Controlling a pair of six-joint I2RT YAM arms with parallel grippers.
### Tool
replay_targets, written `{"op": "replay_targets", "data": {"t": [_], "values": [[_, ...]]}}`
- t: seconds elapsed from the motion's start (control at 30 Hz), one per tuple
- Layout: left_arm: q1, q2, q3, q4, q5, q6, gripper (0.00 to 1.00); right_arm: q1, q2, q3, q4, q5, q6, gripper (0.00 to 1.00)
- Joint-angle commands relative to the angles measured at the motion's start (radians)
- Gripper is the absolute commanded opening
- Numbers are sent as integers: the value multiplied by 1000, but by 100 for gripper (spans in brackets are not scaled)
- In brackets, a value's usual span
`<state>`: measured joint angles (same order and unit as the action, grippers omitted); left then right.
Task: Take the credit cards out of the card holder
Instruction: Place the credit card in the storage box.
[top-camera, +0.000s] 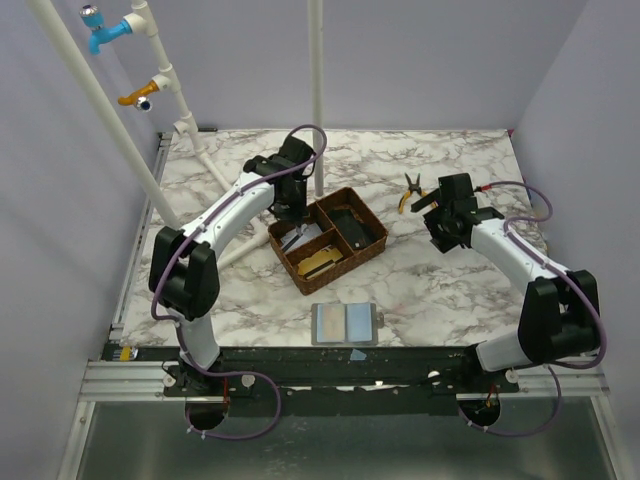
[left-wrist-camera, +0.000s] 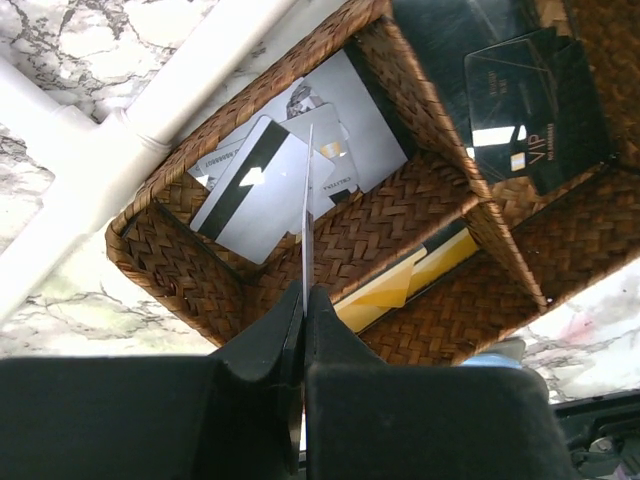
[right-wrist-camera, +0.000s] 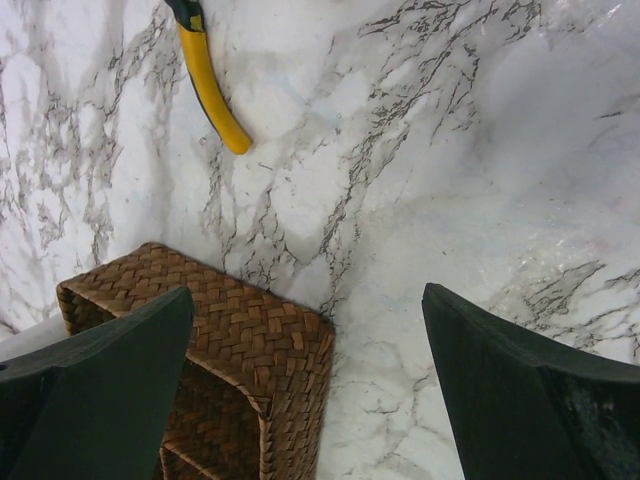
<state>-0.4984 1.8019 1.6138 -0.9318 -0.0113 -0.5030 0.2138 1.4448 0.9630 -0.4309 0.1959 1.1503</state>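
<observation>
Three-bay woven tray (top-camera: 327, 238): I see several pale credit cards (left-wrist-camera: 262, 185) lying in one bay.
Right gripper (right-wrist-camera: 307, 300): spread wide, empty, over bare marble beside the tray.
Left gripper (left-wrist-camera: 303, 297): pinched on one card (left-wrist-camera: 306, 210), edge-on above that bay.
Card holder (top-camera: 345, 324): open flat at the near edge, apparently emptied.
Remaining: I judge only this card's release.

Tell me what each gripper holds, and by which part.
The left gripper pinches a thin card by its near edge, edge-on over the woven tray. The right gripper is open and holds nothing.
</observation>
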Motion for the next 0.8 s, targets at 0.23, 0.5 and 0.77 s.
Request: {"op": "replay_targets", "data": {"t": [0.23, 0.5, 0.77], "values": [[4, 38, 38, -61, -41, 9, 32, -10, 27, 28, 32, -19, -33, 100], [5, 9, 32, -55, -32, 12, 56, -10, 23, 23, 32, -26, -45, 100], [5, -58, -3, -39, 7, 5, 64, -10, 6, 20, 31, -55, -68, 100]]}}
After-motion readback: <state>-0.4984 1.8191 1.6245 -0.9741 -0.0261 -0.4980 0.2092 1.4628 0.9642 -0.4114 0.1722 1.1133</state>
